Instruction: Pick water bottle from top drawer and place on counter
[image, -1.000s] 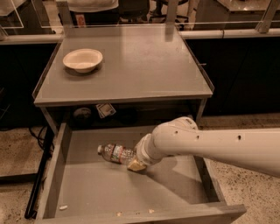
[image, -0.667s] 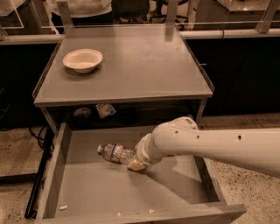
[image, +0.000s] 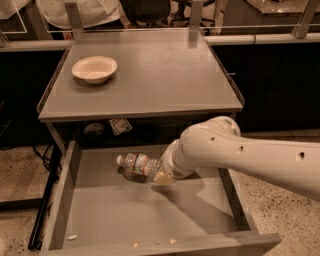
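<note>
The water bottle (image: 136, 162), clear with a white cap pointing left and a label band, hangs on its side a little above the floor of the open top drawer (image: 115, 215), with its shadow under it. My gripper (image: 159, 170) is at the bottle's right end and is shut on it; the white arm (image: 240, 155) comes in from the right and hides most of the fingers. The gray counter (image: 150, 75) lies above the drawer.
A cream bowl (image: 94, 69) stands on the counter at the left. A small packet (image: 120, 126) and a dark round thing (image: 93, 130) lie in the shadow under the counter. Crumbs lie near the drawer's front wall (image: 165, 245). Speckled floor is on both sides.
The bottle has risen off the drawer floor in my gripper and moved slightly right. The arm has lifted with it.
</note>
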